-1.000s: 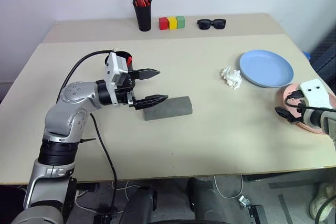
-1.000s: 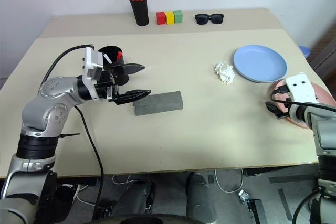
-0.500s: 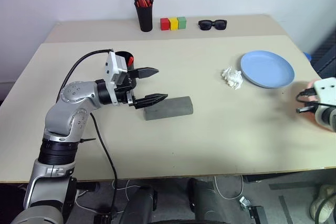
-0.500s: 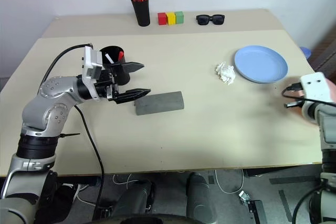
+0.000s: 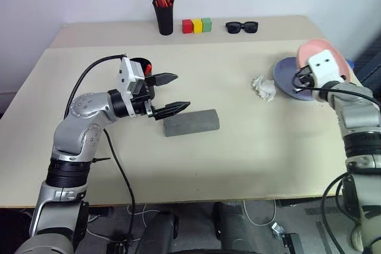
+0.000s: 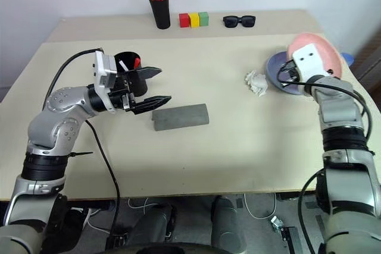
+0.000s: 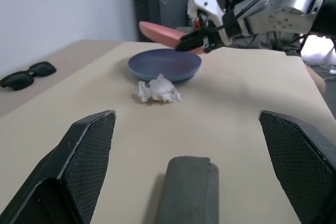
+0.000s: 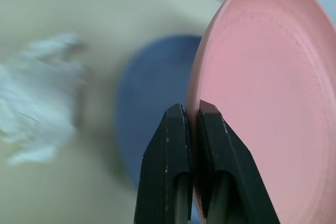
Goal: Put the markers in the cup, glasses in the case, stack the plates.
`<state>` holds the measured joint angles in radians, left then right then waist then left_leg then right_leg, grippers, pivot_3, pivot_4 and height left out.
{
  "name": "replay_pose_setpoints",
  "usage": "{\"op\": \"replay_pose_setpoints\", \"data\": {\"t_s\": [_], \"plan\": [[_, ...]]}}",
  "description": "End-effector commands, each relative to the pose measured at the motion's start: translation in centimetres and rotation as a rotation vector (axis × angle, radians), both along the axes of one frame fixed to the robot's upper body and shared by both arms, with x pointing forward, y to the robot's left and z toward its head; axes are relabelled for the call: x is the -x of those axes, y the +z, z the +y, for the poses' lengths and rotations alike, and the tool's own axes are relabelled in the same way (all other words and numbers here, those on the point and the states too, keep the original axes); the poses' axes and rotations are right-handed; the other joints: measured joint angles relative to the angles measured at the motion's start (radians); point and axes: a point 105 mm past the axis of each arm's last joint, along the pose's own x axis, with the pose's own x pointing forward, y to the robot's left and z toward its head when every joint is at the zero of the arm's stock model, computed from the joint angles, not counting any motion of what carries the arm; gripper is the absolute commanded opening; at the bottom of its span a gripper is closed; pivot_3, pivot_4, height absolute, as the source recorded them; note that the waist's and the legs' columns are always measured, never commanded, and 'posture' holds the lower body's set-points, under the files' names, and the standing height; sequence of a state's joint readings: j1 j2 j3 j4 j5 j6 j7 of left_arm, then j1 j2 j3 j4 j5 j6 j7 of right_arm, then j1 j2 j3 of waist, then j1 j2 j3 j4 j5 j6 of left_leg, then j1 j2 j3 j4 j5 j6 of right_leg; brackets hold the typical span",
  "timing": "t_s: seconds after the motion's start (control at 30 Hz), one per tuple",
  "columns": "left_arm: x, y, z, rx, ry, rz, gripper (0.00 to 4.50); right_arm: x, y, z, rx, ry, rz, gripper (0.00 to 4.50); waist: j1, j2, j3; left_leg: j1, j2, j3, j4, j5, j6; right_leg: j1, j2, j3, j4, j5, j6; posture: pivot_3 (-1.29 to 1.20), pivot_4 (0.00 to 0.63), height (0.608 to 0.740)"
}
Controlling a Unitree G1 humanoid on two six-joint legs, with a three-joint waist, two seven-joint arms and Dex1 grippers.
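My right gripper [image 8: 191,109] is shut on the rim of the salmon pink plate [image 6: 324,49]. It holds the plate tilted in the air, partly over the light blue plate [image 5: 286,79], which lies flat at the table's right. The grey case [image 5: 190,123] lies shut left of centre. Just left of and above the case hangs my left gripper [image 5: 181,91], open and empty. Behind it stands the black cup [image 6: 128,69] with the white marker [image 6: 121,63] and the red marker [image 6: 136,62] sticking out. The glasses are at the back of the table.
A crumpled white paper [image 5: 262,87] lies just left of the blue plate. At the back stand a narrow black cup of orange-red pens [image 5: 163,13], three coloured blocks [image 5: 196,25] and black sunglasses [image 5: 241,27]. The table's right edge runs close to the plates.
My right gripper shut on the pink plate at the table's right edge, lifted it and carried it forward and left over the blue plate. The left arm stayed put.
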<state>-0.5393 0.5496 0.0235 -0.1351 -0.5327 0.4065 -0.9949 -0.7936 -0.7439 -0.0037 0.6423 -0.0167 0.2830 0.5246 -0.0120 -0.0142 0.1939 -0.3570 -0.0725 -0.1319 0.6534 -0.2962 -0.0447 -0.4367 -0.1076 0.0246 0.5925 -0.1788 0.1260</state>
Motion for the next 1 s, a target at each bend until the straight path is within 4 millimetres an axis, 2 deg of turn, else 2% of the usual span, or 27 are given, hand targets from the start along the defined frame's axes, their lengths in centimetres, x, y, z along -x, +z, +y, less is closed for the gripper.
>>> {"op": "replay_pose_setpoints", "data": {"t_s": [0.03, 0.1, 0.27, 0.3, 0.37, 0.43, 0.6, 0.67, 0.9, 1.0], "plan": [[0.8, 1.0, 0.5, -0.002, 0.023, -0.048, 4.5, -0.5, 0.2, 0.3, 0.0, 0.023, 0.013, 0.7, -0.003, 0.0, 0.0, 0.0, 0.0, 0.0, 0.0, 0.0, 0.0, 0.0, 0.0, 0.0, 0.0, 0.0, 0.0, 0.0, 0.15, 0.74], [0.8, 1.0, 0.6, 0.002, 0.036, -0.041, 4.5, -0.6, 0.2, 0.5, -0.004, 0.031, 0.011, 1.47, -0.003, 0.0, 0.0, 0.0, 0.0, 0.0, -0.001, 0.0, 0.0, 0.0, 0.0, 0.0, 0.0, 0.0, 0.0, 0.0, 0.15, 0.74], [0.9, 0.9, 0.8, 0.007, 0.045, -0.03, 4.5, -1.0, 1.5, 1.4, -0.046, 0.064, -0.038, 4.06, -0.009, 0.0, 0.0, 0.001, 0.0, 0.0, -0.001, 0.0, 0.0, -0.001, 0.0, 0.0, 0.001, 0.0, 0.0, 0.0, 0.15, 0.74], [0.8, 0.9, 0.8, 0.008, 0.046, -0.03, 4.5, -1.0, 2.2, 2.1, -0.12, 0.086, -0.061, 4.42, -0.009, 0.0, 0.0, 0.001, 0.0, 0.0, -0.001, 0.0, 0.0, -0.001, 0.0, 0.0, 0.001, 0.0, 0.0, 0.0, 0.15, 0.74], [0.7, 1.0, 0.7, 0.007, 0.047, -0.037, 4.5, -0.8, 3.3, 3.5, -0.218, 0.139, -0.097, 4.42, -0.011, 0.0, 0.0, 0.001, 0.001, 0.0, -0.001, 0.0, 0.0, -0.001, 0.001, 0.0, 0.001, 0.0, 0.0, 0.0, 0.15, 0.74], [0.6, 1.2, 0.6, 0.016, 0.043, -0.04, 4.5, -0.5, 3.3, 5.1, -0.282, 0.187, -0.103, 4.42, -0.012, 0.0, 0.0, 0.001, 0.001, 0.0, -0.001, 0.0, 0.0, -0.001, 0.001, 0.0, 0.001, 0.0, 0.0, 0.0, 0.15, 0.74], [0.5, 1.4, 0.4, 0.013, 0.039, -0.05, 4.5, -0.2, 0.8, 7.7, -0.264, 0.218, -0.06, 4.42, -0.002, 0.0, 0.0, 0.001, 0.0, 0.0, -0.001, 0.0, 0.0, -0.001, 0.001, 0.0, 0.002, 0.0, 0.0, 0.0, 0.15, 0.74], [0.6, 1.4, 0.4, 0.006, 0.038, -0.055, 4.5, -0.6, -0.3, 7.8, -0.24, 0.195, -0.047, 4.42, -0.001, 0.0, 0.0, 0.0, 0.0, 0.0, 0.0, 0.0, 0.0, -0.001, 0.001, 0.0, 0.002, 0.0, 0.0, 0.0, 0.15, 0.74], [0.8, 1.6, 0.6, -0.013, 0.051, -0.061, 4.5, -2.1, -3.2, 6.2, -0.163, 0.084, 0.025, 4.42, -0.01, 0.0, 0.0, 0.001, 0.0, 0.0, -0.001, 0.0, 0.0, -0.002, 0.001, 0.0, 0.002, 0.0, 0.0, 0.0, 0.15, 0.74], [0.8, 1.6, 0.7, -0.016, 0.062, -0.064, 4.5, -2.2, -4.1, 6.6, -0.179, 0.101, 0.058, 3.53, -0.011, 0.0, 0.0, 0.001, 0.001, 0.0, -0.002, 0.0, 0.0, -0.002, 0.001, 0.0, 0.002, 0.0, -0.001, 0.0, 0.15, 0.74]]}}
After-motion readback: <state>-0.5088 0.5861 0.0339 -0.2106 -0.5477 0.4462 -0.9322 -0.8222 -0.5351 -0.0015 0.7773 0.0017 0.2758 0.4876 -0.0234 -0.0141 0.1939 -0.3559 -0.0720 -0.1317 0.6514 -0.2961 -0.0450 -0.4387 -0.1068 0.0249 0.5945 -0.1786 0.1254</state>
